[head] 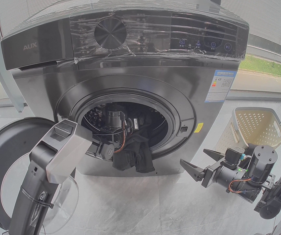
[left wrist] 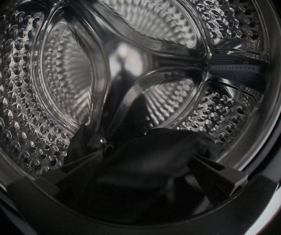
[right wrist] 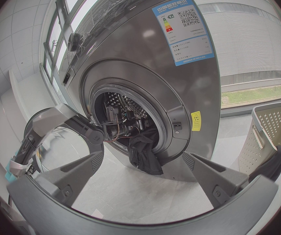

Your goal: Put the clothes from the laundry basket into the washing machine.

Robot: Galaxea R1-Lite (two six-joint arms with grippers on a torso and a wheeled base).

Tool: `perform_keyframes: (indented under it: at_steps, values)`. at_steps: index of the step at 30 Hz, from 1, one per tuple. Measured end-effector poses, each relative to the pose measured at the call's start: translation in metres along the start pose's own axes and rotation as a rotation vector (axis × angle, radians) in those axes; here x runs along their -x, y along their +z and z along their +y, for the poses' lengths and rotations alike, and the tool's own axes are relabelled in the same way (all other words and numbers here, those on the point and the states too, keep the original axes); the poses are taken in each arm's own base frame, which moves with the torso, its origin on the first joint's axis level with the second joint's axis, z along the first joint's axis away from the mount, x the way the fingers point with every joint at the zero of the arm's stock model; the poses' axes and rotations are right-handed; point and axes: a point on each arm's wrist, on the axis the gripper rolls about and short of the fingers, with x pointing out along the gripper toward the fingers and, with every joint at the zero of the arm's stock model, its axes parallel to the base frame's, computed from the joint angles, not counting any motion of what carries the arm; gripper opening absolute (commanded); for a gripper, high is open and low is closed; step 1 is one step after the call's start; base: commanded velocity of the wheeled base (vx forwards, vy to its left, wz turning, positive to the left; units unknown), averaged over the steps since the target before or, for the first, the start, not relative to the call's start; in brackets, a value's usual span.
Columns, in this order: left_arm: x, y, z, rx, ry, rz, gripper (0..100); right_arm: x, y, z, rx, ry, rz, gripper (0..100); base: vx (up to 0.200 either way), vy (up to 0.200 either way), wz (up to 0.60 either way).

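The grey washing machine [head: 124, 79] stands with its door [head: 3, 167] swung open to the left. My left arm reaches through the opening into the drum [left wrist: 65, 69]. There my left gripper [left wrist: 150, 170] is open, its fingers [left wrist: 81, 168] spread wide, and a black garment [left wrist: 153, 157] lies between them on the drum floor. Part of the black garment [head: 135, 154] hangs out over the door rim, as the right wrist view also shows [right wrist: 143, 154]. My right gripper [head: 194, 157] hovers open and empty between the machine and the cream laundry basket [head: 258, 128].
The basket [right wrist: 271, 128] stands on the floor right of the machine, with a dark cloth [right wrist: 274, 164] draped over its rim. Pale tiled floor [head: 130, 199] lies in front of the machine. Windows run behind it.
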Motion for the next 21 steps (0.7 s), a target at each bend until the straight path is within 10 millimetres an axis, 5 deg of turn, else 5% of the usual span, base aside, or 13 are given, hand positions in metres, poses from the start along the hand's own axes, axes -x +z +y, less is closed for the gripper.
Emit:
perform_keyframes:
  at_steps: [12, 20, 21]
  values:
    - [0.067, -0.004, -0.018, -0.078, -0.124, 0.353, 100, 0.000, 0.000, 0.000, -0.001, 0.003, 0.000, 100, 0.000, 0.000, 0.00]
    - [0.076, -0.019, -0.015, -0.128, -0.133, 0.415, 100, 0.000, -0.001, 0.000, -0.001, 0.003, 0.003, 100, 0.000, 0.000, 0.00]
    - [0.074, -0.021, -0.014, -0.129, -0.130, 0.416, 0, 0.000, -0.001, 0.000, 0.000, 0.003, 0.003, 100, 0.000, 0.000, 0.00]
